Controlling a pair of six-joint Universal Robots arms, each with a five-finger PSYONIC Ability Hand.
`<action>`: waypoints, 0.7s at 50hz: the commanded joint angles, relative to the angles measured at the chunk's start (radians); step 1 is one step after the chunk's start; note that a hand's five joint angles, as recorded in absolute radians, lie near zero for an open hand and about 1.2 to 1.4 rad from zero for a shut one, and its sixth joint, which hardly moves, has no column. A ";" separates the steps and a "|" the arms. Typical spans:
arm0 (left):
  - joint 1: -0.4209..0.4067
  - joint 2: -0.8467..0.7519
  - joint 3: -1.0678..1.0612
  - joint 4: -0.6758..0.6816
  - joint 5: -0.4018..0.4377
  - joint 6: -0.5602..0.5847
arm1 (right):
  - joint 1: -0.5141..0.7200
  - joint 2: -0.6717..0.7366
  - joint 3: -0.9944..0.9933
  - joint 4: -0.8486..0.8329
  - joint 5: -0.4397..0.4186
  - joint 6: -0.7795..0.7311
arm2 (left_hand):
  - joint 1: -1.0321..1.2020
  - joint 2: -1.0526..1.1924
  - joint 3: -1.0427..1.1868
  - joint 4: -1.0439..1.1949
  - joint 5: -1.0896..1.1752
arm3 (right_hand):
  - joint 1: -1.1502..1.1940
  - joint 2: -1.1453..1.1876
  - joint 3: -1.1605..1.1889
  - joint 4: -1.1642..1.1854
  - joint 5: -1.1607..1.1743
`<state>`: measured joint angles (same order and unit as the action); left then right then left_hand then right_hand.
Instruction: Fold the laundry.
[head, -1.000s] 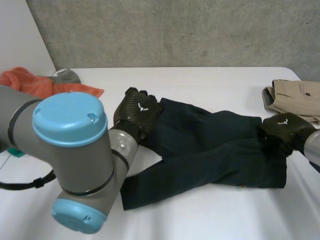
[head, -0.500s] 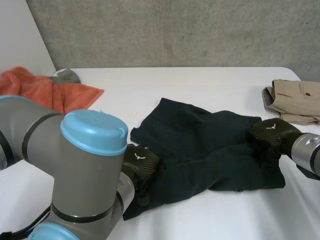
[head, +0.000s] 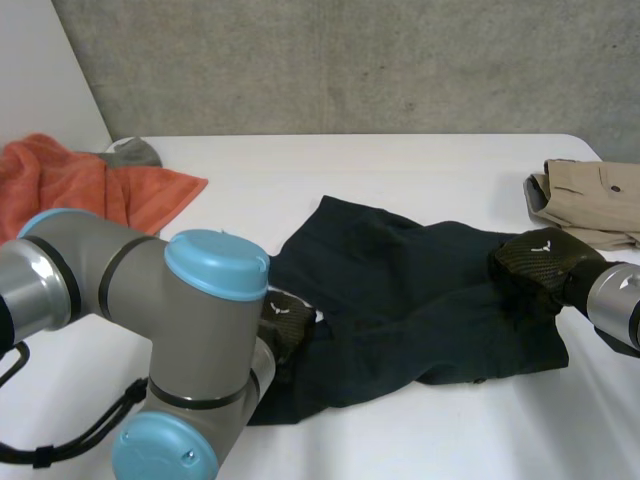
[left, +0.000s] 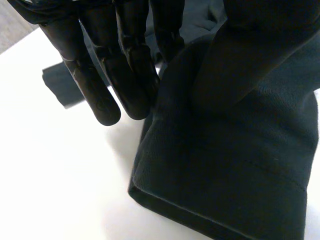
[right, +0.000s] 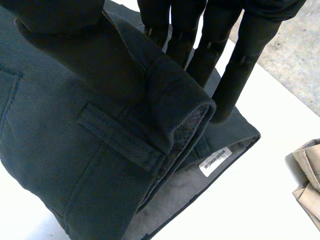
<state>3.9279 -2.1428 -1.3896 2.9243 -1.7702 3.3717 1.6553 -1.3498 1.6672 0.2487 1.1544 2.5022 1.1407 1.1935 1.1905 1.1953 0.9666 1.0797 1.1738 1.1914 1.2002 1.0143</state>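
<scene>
Dark navy trousers (head: 420, 290) lie spread across the white table (head: 400, 180), legs toward the left and waistband toward the right. My left hand (head: 285, 322) is at the hem of the near leg. In its wrist view, straight fingers (left: 100, 95) and the thumb pinch a raised fold of the leg cloth (left: 240, 165). My right hand (head: 540, 262) sits on the waistband end. In its own view, fingers (right: 235, 75) stand behind a rolled fold of the waistband (right: 165, 100) and the thumb presses on top, beside a belt loop and a white label.
An orange cloth (head: 100, 190) and a grey garment (head: 130, 152) lie at the far left. Folded beige trousers (head: 590, 200) rest at the right edge, close to my right hand. My left arm's big joint (head: 200, 330) covers the front left.
My left hand left the far leg's corner, came down toward me to the near leg's hem, and closed on it. The right hand slid slightly left with the waistband.
</scene>
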 joint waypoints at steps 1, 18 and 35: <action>0.019 0.023 0.067 0.051 0.006 0.132 | 0.003 0.001 -0.021 -0.012 0.002 0.003 | 0.256 0.203 0.206 0.201 0.255 | 0.317 0.222 0.205 0.196 0.207; 0.096 -0.288 0.398 0.676 0.098 0.459 | 0.018 0.250 -0.191 -0.475 0.112 0.021 | 0.256 0.203 0.206 0.201 0.255 | 0.317 0.222 0.205 0.196 0.207; 0.107 -0.649 0.818 0.719 0.203 0.474 | 0.078 0.580 -0.415 -0.753 0.215 0.006 | -0.776 -0.829 -0.826 -0.831 -0.777 | -0.905 -0.999 -1.017 -1.026 -1.014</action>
<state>4.0405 -2.7654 -0.5857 3.6492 -1.5585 3.8411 1.7287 -0.8141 1.3023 -0.4697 1.3467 2.5074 0.8585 0.9131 0.9155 0.9153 0.7307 0.5224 0.5595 0.5884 0.5939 0.3934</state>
